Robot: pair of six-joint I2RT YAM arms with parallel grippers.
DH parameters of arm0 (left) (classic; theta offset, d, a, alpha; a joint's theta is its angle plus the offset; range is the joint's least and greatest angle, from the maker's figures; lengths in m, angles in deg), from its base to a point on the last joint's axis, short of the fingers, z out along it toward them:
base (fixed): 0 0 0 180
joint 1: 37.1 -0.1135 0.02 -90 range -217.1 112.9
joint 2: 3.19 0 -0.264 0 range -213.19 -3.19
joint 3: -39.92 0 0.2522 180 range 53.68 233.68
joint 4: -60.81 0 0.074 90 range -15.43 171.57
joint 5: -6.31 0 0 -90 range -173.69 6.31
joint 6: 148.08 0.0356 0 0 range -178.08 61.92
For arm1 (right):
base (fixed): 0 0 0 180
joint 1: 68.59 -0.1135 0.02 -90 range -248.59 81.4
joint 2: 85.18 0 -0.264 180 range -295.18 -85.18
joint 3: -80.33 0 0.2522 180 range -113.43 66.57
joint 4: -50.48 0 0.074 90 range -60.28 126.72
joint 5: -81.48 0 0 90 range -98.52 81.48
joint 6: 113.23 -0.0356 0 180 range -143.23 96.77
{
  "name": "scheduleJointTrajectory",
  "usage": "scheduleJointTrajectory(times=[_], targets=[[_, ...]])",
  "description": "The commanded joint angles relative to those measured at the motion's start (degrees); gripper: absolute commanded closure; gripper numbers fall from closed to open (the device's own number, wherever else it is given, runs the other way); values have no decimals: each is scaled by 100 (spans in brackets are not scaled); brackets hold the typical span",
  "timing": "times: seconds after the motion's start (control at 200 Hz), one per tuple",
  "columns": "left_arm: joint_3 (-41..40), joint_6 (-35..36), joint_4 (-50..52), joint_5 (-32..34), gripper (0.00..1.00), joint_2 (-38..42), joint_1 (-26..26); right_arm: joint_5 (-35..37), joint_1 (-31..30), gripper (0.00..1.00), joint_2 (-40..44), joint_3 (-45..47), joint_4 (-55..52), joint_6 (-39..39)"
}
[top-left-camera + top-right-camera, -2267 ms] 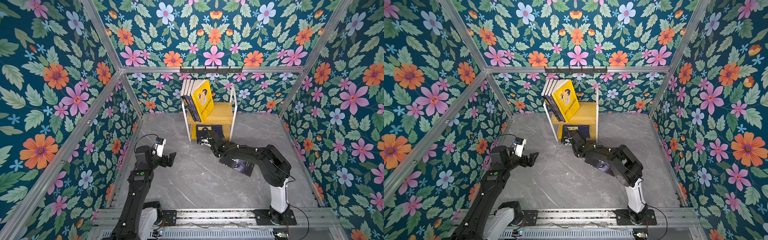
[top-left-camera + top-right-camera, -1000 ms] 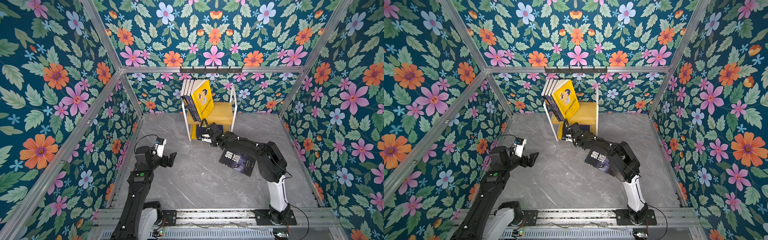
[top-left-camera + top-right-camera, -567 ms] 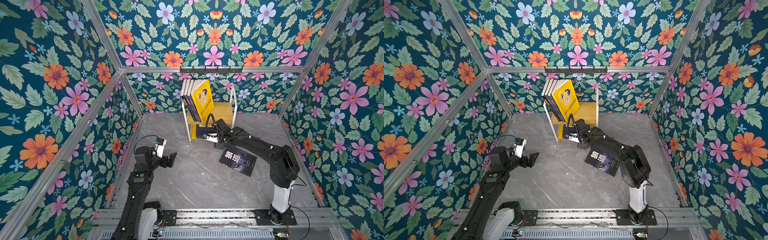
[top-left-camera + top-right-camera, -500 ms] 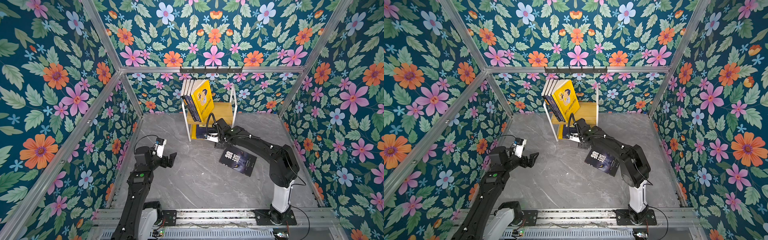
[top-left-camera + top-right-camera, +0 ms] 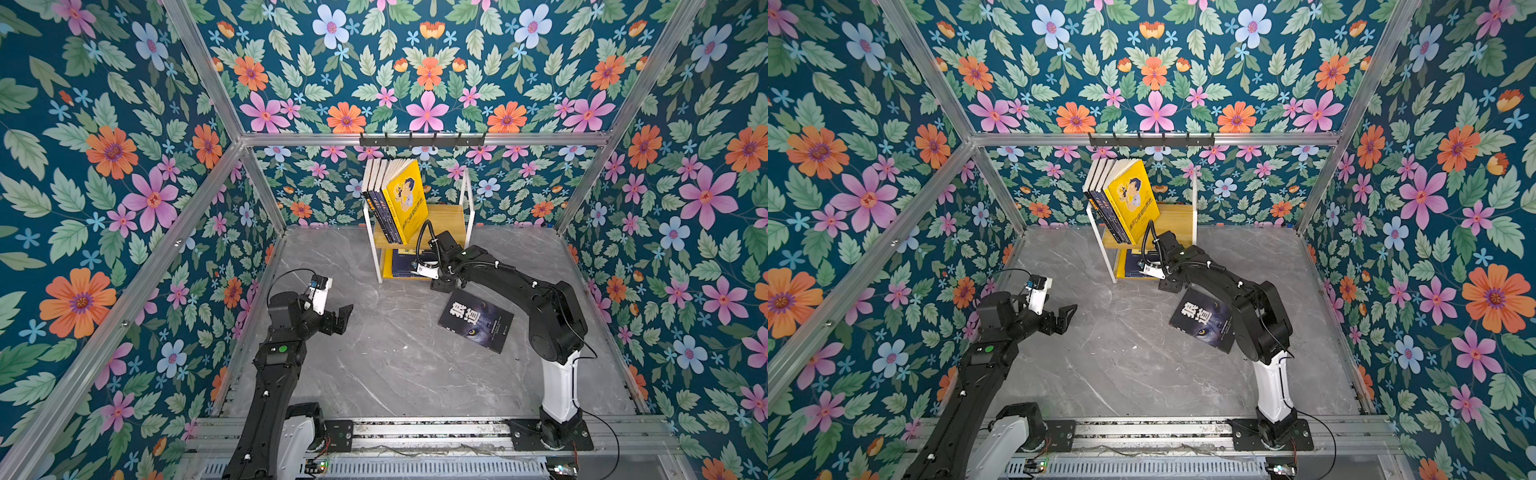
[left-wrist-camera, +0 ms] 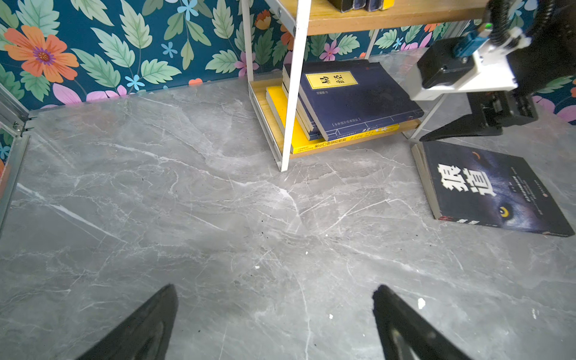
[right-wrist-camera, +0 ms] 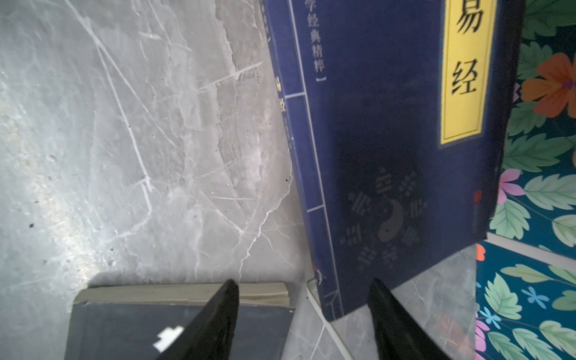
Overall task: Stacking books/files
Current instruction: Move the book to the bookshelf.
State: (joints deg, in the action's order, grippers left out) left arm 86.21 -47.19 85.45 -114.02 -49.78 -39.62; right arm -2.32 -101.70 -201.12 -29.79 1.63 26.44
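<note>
Obs.: the grey marble floor [image 5: 374, 365] lies under both tools. The white-framed shelf [image 5: 451, 216] stands straight ahead of the right gripper [image 5: 444, 285]. Its upper board, above the tool, carries the upright books [image 5: 399, 199], which lean. Its lower board, level with the fingertips and just ahead of them, carries the flat stack [image 5: 401, 264] topped by a navy book [image 6: 349, 103] with a yellow label. The black book [image 5: 476, 320] with white characters lies flat on the floor. Its page edge is just below the right gripper and the rest runs back beneath that forearm. The right gripper's jaws stand moderately apart with nothing between them. In the right wrist view one finger [image 7: 218, 311] crosses the black cover, and the other sits in front of the navy book's near corner. The left gripper [image 5: 340, 318] is spread wide and empty, hovering over bare floor, with the shelf well ahead of it. Judgement: the step in hand is pushing the navy book into line with its stack. To do it well, keep the tool clear of the shelf's frame, since the white leg and the navy corner crowd one finger. Then tip the wrist so that a finger rests against the navy book's edge. A flat cover offers no purchase from above. Push on the full thickness near the spine side if you can reach it, or the pages may fan.
</note>
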Motion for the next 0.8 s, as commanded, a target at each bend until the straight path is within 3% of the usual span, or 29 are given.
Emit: scheduleJointTrajectory(times=[0.0, 0.615, 0.795], targets=[[16, 35, -35, -79, 0, 18, -23, -17, 32, 37, -64, -67, 192, -108], [62, 5, -21, -79, 0, -25, -111, 187, 6, 72, -44, 294, 1433, 145], [59, 12, -10, -88, 0, -42, -125, 300, -29, 78, -17, 432, 1822, 318]])
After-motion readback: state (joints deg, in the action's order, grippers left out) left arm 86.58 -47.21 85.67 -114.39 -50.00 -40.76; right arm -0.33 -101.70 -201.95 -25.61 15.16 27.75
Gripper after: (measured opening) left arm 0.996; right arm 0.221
